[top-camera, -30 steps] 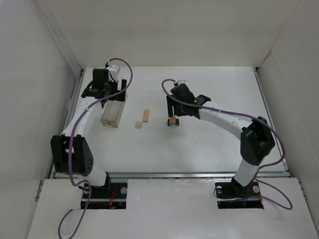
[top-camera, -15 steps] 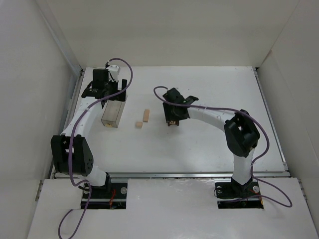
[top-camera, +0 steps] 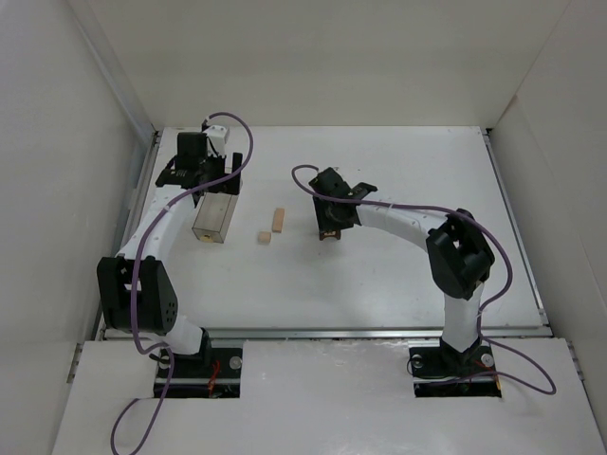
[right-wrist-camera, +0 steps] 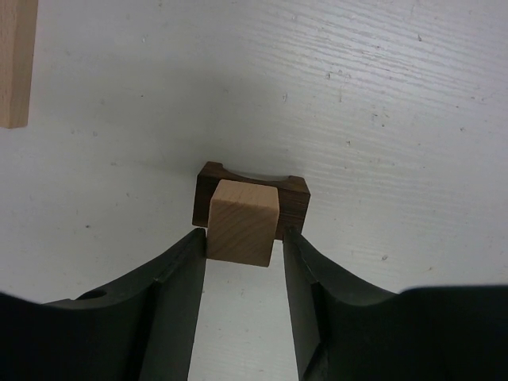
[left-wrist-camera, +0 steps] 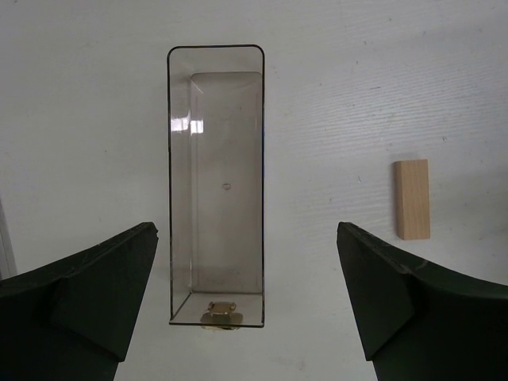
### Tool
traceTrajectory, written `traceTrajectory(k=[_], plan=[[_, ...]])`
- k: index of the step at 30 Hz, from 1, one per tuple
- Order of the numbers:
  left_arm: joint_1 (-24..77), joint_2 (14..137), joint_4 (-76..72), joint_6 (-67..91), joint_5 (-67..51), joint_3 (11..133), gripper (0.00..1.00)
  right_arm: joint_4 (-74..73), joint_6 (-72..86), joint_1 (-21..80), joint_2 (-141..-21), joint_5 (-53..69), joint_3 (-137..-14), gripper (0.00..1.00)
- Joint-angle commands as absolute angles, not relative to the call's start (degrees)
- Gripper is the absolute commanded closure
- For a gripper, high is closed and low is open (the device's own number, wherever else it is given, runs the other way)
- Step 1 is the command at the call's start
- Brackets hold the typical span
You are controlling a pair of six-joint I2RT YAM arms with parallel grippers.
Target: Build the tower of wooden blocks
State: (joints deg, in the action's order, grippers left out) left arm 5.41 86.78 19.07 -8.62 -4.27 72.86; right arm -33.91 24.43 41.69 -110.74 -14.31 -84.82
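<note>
The wood block tower (top-camera: 329,233) is a dark brown notched block (right-wrist-camera: 294,198) with a pale tan cube (right-wrist-camera: 242,222) on top. In the top view the right gripper mostly hides it. My right gripper (right-wrist-camera: 244,238) is down over the tower, jaws flanking the cube. The left pad touches the cube and a thin gap shows at the right pad. A tan bar (top-camera: 278,219) and a small tan cube (top-camera: 265,237) lie loose to the tower's left. My left gripper (left-wrist-camera: 246,305) is wide open and empty above the clear box.
A clear plastic rectangular box (left-wrist-camera: 216,182) with a small brass catch lies on the table under my left gripper, also in the top view (top-camera: 214,217). The tan bar also shows to its right (left-wrist-camera: 412,198). White walls ring the table.
My right arm swung in and its gripper came down over the tower, covering it in the top view. It has held still for the last half second. The left arm has not moved.
</note>
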Motion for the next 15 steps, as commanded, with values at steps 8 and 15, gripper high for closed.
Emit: traceTrajectory(k=[8,15], plan=[[5.54,84.02,17.84,-8.35,-5.36,72.51,0.05,-32.61,24.17,42.19,-110.74,-14.06,-87.36,0.56],[5.54,84.02,18.36,-8.87,-7.37,71.98,0.03,-32.08,24.17,42.19,-109.69,-11.34,-86.31,0.39]])
